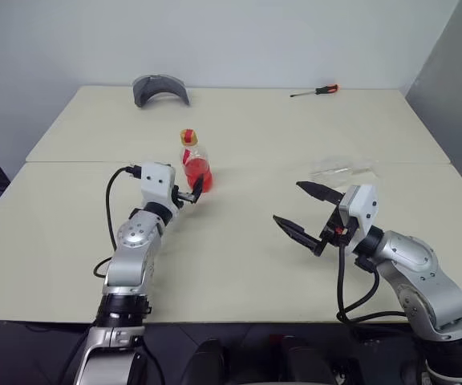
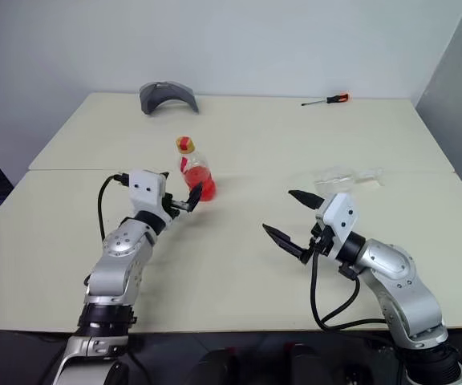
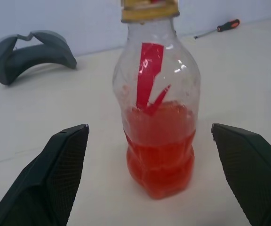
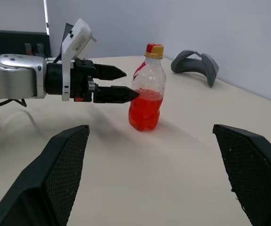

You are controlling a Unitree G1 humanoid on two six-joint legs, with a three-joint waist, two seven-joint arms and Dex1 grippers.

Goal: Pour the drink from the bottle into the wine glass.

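Your small squat clear plastic bottle with the yellow-and-red screw cap stands upright near the middle of the pale beige table, close to the seam between its two tabletops. The translucent red-pink drink fills roughly its lower half, and the cap is on.

Your left gripper sits level at the bottle, fingers spread wide with the bottle's lower body between their tips. In the left wrist view you see a clear gap on each side of the bottle, so nothing is gripped. In the right wrist view one black fingertip looks close to the bottle's side at the liquid line; you cannot tell from it whether it touches.

Your right gripper hovers above the table to the right, well apart from the bottle, fingers fully apart and empty, pointing towards the bottle.

The clear colourless stemmed wine glass lies on its side on the table just beyond your right gripper.

At the far edge you have a grey curved plastic piece on the left and a red-handled screwdriver on the right.
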